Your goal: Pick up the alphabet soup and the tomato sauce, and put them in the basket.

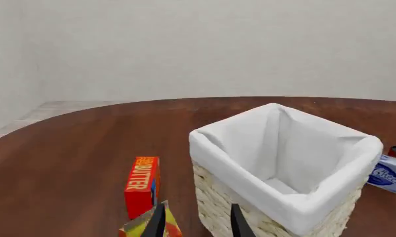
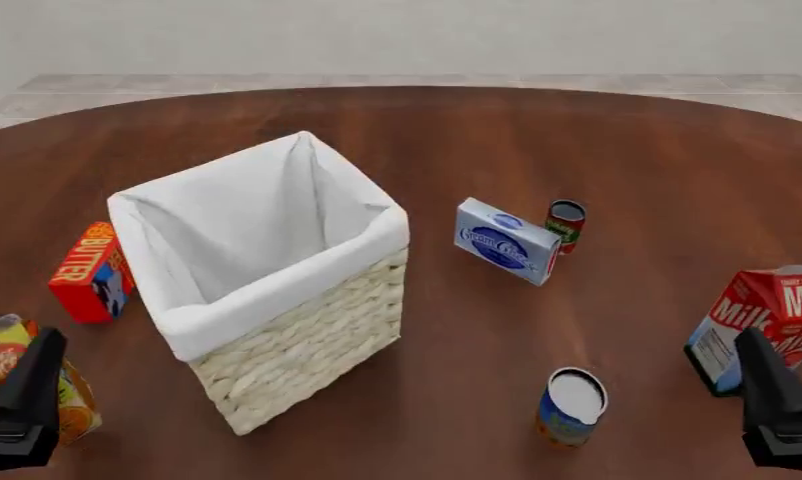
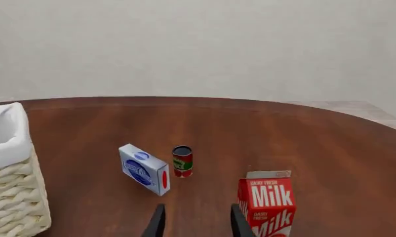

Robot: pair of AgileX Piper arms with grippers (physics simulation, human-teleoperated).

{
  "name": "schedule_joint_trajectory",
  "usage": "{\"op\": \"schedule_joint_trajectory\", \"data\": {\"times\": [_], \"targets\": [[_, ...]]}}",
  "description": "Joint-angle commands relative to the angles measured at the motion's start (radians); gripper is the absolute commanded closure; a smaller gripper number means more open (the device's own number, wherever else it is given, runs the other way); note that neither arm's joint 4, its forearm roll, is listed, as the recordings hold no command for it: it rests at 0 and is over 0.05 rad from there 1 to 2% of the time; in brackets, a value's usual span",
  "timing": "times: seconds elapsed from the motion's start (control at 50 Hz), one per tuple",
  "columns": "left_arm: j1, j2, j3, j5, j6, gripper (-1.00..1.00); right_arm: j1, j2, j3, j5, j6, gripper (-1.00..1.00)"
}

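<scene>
The alphabet soup (image 2: 573,404), a blue, orange and yellow can with a pale lid, stands upright at the front right of the table. Farther back stands the small red-and-green tomato sauce (image 2: 564,224) (image 3: 182,161), right beside a blue-and-white box. The tall wicker basket (image 2: 288,290) (image 1: 208,148) (image 3: 14,197) with its white liner sits left of centre. My left gripper (image 2: 25,405) (image 1: 196,224) is open at the front left, near the basket's front-left wall. My right gripper (image 2: 775,405) (image 3: 194,224) is open at the front right, right of the soup. Neither holds anything.
A blue-and-white box (image 2: 505,240) (image 3: 144,169) lies left of the tomato sauce. A red milk carton (image 2: 772,320) (image 3: 267,205) stands close to my right gripper. A red butter box (image 2: 92,272) (image 1: 142,185) and an orange-yellow carton (image 2: 8,375) stand by my left gripper.
</scene>
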Motion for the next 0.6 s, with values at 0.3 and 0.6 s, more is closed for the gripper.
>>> {"op": "schedule_joint_trajectory", "data": {"times": [0.3, 0.6], "targets": [[-0.02, 0.011, -0.003, -0.009, -0.006, -1.0, 0.011, 0.025, 0.0, -0.02, -0.026, -1.0], [-0.022, 0.004, -0.003, -0.006, 0.0, -1.0, 0.035, 0.094, -0.067, -0.02, -0.006, -1.0]]}}
